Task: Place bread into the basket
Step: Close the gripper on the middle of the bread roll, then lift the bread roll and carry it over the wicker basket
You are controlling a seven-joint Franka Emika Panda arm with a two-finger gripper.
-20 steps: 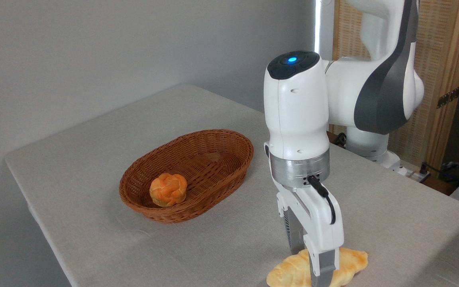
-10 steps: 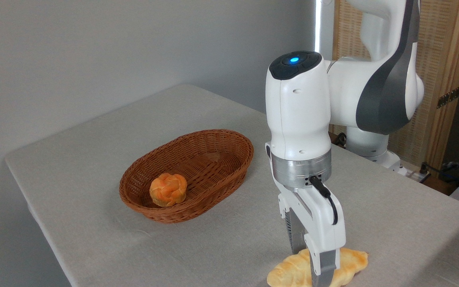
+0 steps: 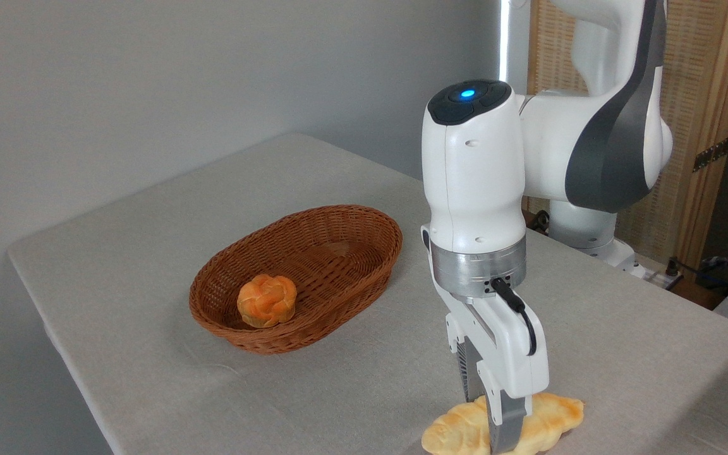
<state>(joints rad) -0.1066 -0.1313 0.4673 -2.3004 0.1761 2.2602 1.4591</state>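
Arm (image 3: 591, 126) folded over from the back right, last white link hanging straight down, blue light on top, wrist pointing at the table (image 3: 149, 265). Pincer (image 3: 497, 420) down at the near right edge, fingers (image 3: 504, 424) straddling the middle of the bread (image 3: 553, 414) — near one pressed on the front side, far one mostly hidden behind. Looks clamped onto the loaf, though can't really tell how hard. Bread lying across the cloth at the bottom edge of the view, not lifted yet. Well apart from the basket (image 3: 339, 218) off to the left, with a small orange bun (image 3: 266, 301) sitting in its near end.
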